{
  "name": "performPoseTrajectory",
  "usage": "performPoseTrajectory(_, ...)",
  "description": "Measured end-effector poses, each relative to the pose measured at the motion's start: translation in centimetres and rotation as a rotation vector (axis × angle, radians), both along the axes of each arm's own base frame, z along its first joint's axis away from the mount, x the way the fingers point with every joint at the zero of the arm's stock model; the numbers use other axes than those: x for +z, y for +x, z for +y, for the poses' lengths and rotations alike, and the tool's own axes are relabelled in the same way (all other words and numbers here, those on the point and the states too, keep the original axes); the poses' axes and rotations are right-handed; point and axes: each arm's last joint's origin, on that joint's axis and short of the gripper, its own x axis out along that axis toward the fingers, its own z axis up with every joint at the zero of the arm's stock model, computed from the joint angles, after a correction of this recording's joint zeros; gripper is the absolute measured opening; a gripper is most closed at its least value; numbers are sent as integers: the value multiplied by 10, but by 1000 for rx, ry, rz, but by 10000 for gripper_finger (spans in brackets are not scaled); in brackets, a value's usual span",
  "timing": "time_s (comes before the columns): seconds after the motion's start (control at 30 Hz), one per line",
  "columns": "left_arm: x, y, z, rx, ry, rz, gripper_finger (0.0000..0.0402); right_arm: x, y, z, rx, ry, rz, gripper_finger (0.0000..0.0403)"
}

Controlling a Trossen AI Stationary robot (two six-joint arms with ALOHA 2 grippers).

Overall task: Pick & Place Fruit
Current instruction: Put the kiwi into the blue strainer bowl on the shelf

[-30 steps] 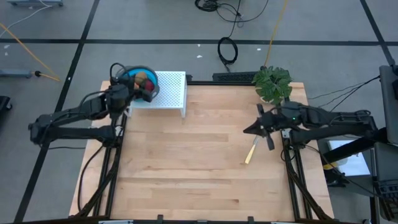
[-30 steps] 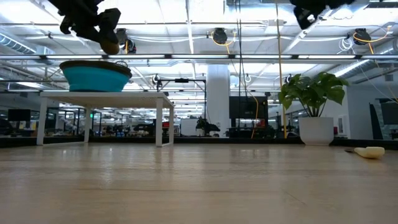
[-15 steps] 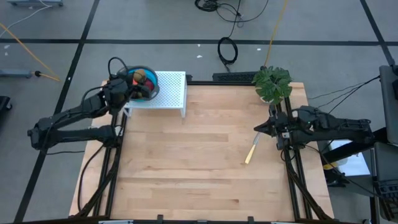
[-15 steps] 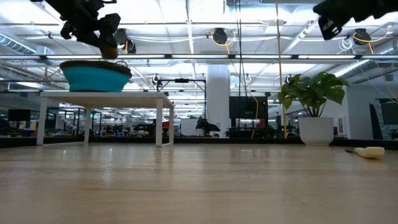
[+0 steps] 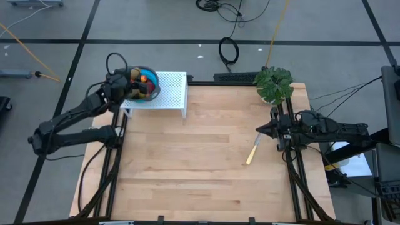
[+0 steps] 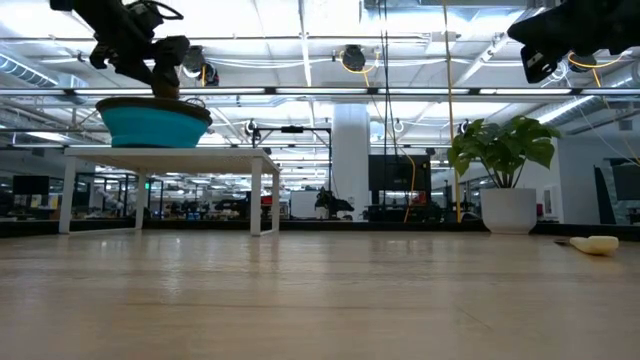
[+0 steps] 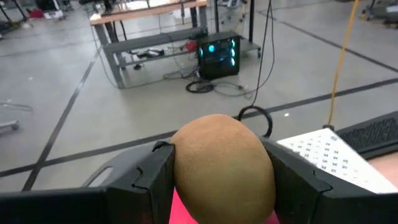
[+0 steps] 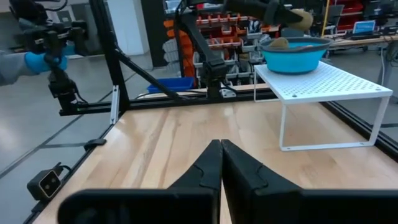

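Left gripper [image 7: 217,180] clamped on brown kiwi [image 7: 221,165], poised over blue bowl [image 6: 155,122] at table's eleven o'clock. Placing step; next, part jaws over bowl. Right gripper [image 8: 219,163] closed, idle at three o'clock.

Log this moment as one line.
left pincer: shut on kiwi, over bowl | right pincer: shut, empty, at table's right edge | bowl on white rack
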Motion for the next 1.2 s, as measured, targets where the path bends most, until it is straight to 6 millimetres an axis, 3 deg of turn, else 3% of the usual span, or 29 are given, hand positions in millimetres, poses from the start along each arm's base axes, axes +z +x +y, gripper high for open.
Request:
performPoseTrajectory(0.6,-17,-4,23,6,-149,45,202,0,0,0,-5,-1,0,0)
performPoseTrajectory(1.0,-19,-8,27,38,-166,54,203,0,0,0,-5,-1,0,0)
performPoseTrajectory(1.2,-24,-11,27,69,-213,47,233,0,0,0,-4,0,0,0)
